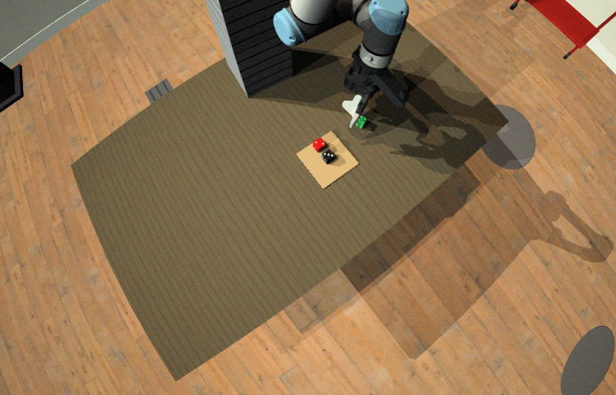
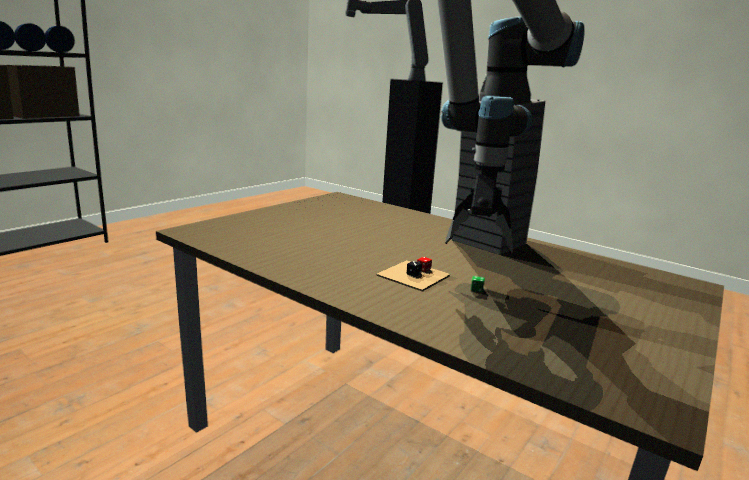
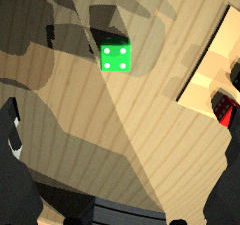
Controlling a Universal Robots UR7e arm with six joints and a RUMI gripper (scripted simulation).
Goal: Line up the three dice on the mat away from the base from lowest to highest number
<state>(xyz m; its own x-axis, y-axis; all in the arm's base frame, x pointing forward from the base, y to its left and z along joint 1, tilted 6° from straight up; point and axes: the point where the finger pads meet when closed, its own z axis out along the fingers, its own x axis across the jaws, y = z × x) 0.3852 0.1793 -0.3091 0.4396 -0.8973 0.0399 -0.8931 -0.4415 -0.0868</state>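
A small tan mat lies on the table. A red die and a black die sit on it, close together, the red one nearer the robot's base. A green die showing four pips sits on the bare table off the mat; it also shows in the exterior view and in the wrist view. My gripper hangs high above the green die, open and empty. In the wrist view the mat's corner and part of the red die show at the right edge.
The robot's dark ribbed pedestal stands on the table's back edge, close behind the dice. A second dark column stands behind the table. A shelf unit stands far left on the floor.
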